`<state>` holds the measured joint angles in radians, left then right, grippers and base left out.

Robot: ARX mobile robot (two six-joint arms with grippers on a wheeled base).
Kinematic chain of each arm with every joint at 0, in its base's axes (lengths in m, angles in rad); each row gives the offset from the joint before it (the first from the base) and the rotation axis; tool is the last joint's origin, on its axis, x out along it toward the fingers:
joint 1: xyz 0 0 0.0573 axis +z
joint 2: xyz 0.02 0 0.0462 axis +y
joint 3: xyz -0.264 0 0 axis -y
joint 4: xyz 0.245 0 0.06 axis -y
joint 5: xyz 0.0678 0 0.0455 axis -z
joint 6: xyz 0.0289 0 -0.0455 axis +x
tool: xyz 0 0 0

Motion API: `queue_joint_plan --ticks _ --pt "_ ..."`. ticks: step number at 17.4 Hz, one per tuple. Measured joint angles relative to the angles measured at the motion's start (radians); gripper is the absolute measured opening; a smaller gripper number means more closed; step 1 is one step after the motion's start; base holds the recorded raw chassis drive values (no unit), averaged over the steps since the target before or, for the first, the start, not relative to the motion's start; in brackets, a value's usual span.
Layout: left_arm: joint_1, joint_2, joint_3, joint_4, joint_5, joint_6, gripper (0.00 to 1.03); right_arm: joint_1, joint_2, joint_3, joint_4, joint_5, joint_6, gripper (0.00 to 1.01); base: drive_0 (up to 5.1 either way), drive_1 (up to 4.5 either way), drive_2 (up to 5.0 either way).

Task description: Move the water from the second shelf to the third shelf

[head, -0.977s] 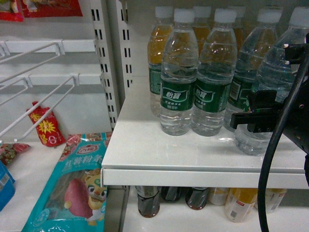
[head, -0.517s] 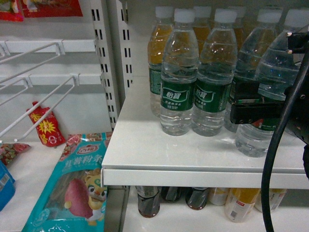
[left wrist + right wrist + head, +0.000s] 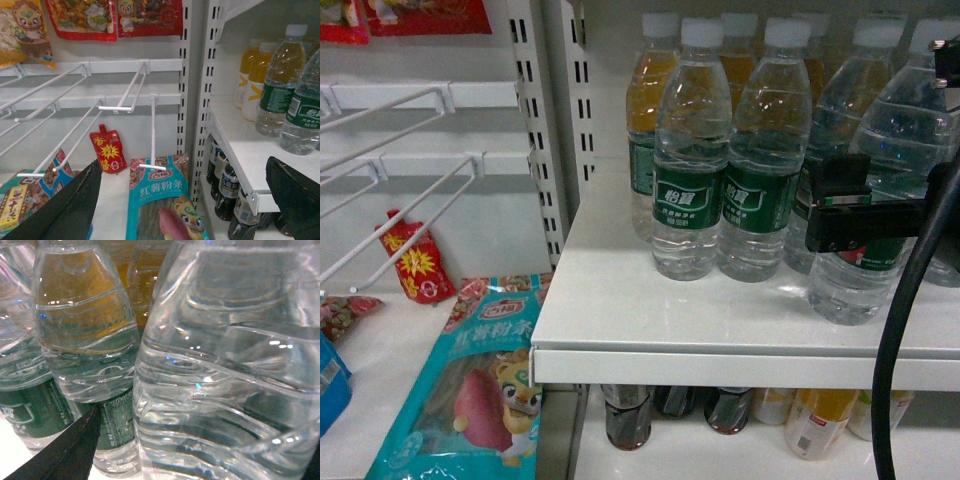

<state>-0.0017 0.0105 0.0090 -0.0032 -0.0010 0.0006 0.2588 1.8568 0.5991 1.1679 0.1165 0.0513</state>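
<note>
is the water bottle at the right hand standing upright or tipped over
Upright. The water bottle stands on its base on the shelf, white cap on top, with the right hand around its label.

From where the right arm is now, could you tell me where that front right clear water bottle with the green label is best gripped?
Grip the front right clear plastic water bottle around its straight label band, coming level from the open shelf front. The ribbed shoulders taper, and neighbouring bottles crowd its left and rear. The right end effector already sits at label height.

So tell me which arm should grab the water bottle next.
The right. Its gripper is already at the front right water bottle on the shelf, fingers either side. The left gripper hangs over by the snack racks, away from the bottles.
</note>
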Motion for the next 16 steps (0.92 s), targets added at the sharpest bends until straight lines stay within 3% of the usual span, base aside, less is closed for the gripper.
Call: queue_joint_plan --ticks 7,12,16 --pt "0.000 0.000 0.000 0.000 0.000 0.000 0.98 -0.045 -0.116 -0.076 -0.074 -0.053 0.000 0.98 0.0 0.00 0.0" --pt "0.000 0.000 0.000 0.000 0.000 0.000 0.98 -0.044 -0.240 -0.156 -0.141 -0.174 0.013 0.98 0.0 0.00 0.0" --pt "0.000 0.000 0.000 0.000 0.000 0.000 0.98 -0.072 -0.324 -0.189 -0.198 -0.210 0.036 0.98 0.0 0.00 0.0"
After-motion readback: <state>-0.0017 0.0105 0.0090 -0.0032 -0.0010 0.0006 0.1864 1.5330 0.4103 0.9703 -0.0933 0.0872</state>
